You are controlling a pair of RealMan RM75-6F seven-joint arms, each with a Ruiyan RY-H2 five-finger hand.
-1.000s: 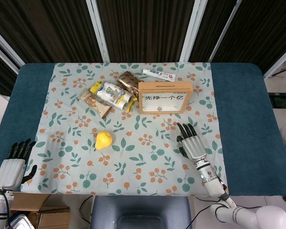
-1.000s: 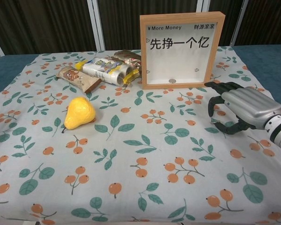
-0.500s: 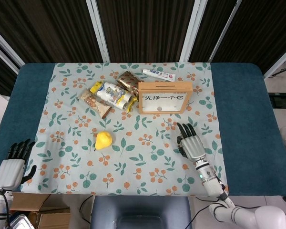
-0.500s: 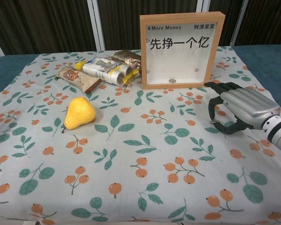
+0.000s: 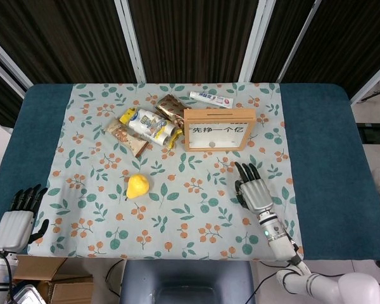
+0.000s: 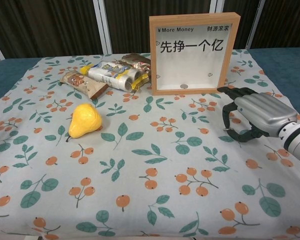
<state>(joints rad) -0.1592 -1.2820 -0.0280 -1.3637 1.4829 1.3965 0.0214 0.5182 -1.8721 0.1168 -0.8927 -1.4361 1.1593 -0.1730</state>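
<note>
At the lower left corner of the head view, the left hand (image 5: 16, 223) lies off the cloth over the edge of the blue tabletop (image 5: 323, 158). Its fingers are apart and it holds nothing. Right of centre in the lower half, the right hand (image 5: 253, 190) sits palm down over the floral tablecloth (image 5: 177, 215). Its fingers are spread and slightly curled and it pinches a small coin between thumb and finger. The chest view cannot settle whether its thumb touches the cloth.

Judged from this pose, the step in hand is grasping the coin off the table. The right hand's fingertips point at the wooden box frame (image 6: 192, 52), which stands upright just beyond them, near but apart. Taking it would call for carrying the hand forward and up and spreading the fingers to span a side edge, since the frame is broad and could tip backward.

A yellow pear (image 5: 137, 186) lies alone left of centre, well apart from both hands.

The frame is the only container. Behind its glazed front a small round thing (image 6: 183, 86) rests at the bottom middle, perhaps a coin.

Left of the frame lie sealed packets: a brown snack bar (image 5: 126, 138), a white and yellow roll pack (image 5: 151, 125) and a gold-brown wrapper (image 5: 173, 107). Farthest back lies a toothpaste tube (image 5: 210, 99).
</note>
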